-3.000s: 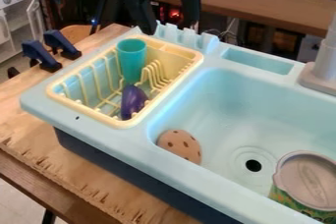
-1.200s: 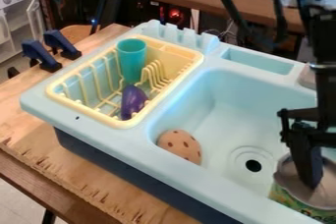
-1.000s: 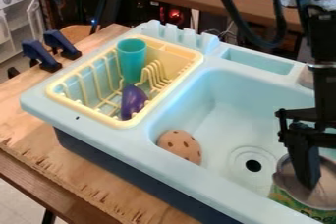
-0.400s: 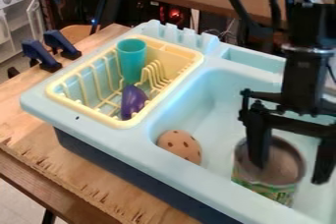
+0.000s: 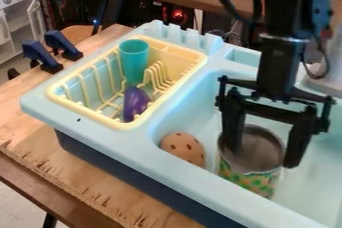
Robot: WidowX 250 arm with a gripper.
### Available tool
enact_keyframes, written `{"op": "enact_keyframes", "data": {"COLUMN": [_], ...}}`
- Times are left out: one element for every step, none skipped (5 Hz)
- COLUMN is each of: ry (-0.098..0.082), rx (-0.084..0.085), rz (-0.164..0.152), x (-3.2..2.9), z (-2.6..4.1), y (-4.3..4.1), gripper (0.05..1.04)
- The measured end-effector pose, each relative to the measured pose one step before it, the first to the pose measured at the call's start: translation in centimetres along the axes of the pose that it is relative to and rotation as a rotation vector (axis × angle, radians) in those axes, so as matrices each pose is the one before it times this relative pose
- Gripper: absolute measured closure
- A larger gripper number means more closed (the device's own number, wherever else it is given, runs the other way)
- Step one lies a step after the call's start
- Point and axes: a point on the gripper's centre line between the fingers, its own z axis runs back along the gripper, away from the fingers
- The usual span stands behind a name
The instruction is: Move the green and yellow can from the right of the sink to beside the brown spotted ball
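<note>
Now, can: upright in the sink, farther from the rack than the cookie-like piece, its patterned can body just beside that piece; it has come across the basin toward the rack and hides the drain hole seen earlier.
Gripper: over the can, on the side of the sink away from the rack; it has travelled toward the rack along with the can.
Fingers: spread wide, the one nearer the rack seeming to dip into the can's mouth, the other outside its wall; the can is not clamped between them.
Meaning: the can seems pushed or dragged rather than lifted, so it has a new spot but no firm grip, and little room separates it from the cookie-like piece.
Cookie-like piece: in the sink, near the rack, unmoved.
Cup: upright inside the rack, unmoved.
Purple toy: inside the rack, near the cup, also unmoved.
</note>
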Motion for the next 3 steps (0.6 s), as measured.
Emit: {"op": "enact_keyframes", "data": {"ry": [-0.0011,-0.0055,-0.0028], "rx": [0.0243,0.0227,0.0188], "rz": [0.0181,0.0060,0.0011], "x": [0.184,0.151,-0.023], "z": [0.211,0.267,0.426], "y": [0.792,0.515,0.258], "gripper": [0.081,0.081,0.081]}}
